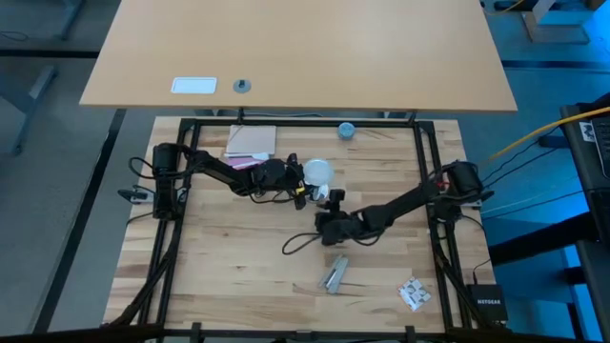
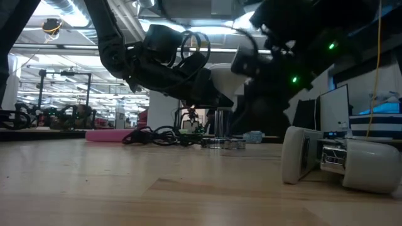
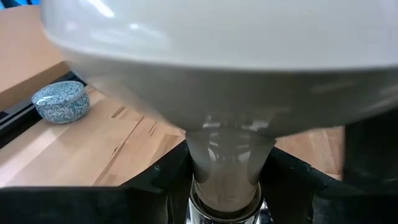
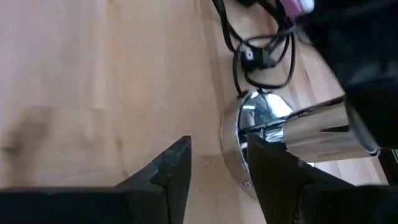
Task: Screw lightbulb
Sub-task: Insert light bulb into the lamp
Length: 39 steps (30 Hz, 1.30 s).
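Left tool (image 1: pixel 303 175) pinched the bulb (image 1: pixel 317 171) by its neck above mid-counter (image 1: pixel 238 276), while right tool (image 4: pixel 217 163), fingers spread, sat beside the silvery socket (image 4: pixel 261 134).

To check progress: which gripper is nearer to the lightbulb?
Left. The left gripper holds the lightbulb at its neck; the right gripper is lower, beside the silvery socket.

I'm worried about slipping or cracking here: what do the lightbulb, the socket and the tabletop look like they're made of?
Lightbulb: frosted white, smooth, with soft highlights; glass or plastic, hard to tell which.
Socket: polished metal by its look, silvery and mirror-like, reflecting its surroundings.
Tabletop: light wood in joined strips, with visible grain and a matte finish.
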### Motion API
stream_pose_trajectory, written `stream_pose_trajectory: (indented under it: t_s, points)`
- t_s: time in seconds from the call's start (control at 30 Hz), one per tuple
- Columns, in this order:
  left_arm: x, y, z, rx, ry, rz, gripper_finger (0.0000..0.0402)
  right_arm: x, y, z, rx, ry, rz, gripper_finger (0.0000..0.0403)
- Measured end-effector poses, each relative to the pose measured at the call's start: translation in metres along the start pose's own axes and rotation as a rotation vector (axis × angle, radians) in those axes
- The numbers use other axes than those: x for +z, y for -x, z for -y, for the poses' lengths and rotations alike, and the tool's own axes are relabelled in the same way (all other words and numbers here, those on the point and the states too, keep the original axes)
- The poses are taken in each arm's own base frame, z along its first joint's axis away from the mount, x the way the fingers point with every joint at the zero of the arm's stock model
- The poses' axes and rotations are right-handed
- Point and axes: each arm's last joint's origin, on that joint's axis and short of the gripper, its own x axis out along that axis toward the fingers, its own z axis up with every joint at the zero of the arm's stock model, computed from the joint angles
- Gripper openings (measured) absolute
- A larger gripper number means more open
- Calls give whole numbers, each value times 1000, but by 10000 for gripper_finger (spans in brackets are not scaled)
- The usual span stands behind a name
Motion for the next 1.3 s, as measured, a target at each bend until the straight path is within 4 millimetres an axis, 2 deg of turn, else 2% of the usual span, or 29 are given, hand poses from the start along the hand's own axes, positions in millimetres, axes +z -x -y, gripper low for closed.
stream_pose_trajectory:
  t_s: [0.27, 0.43, 0.7, 0.83, 1.3]
  points:
    - [0, 0, 0, -4, 0, -1, 155, -12, -26, 12, -31, -10, -72, 130]
    - [0, 0, 0, -14, -1, -1, 155, -16, -32, 21, -48, -18, -111, 117]
    - [-1, 0, 0, -12, -2, -28, 155, -23, -32, 25, -97, -148, -179, 69]
    - [-1, 0, 0, -11, -6, -31, 155, -22, -32, 25, -109, -159, -163, 50]
    - [-3, 1, 9, -24, 8, -40, 155, -24, -32, 28, -214, -146, -166, 44]
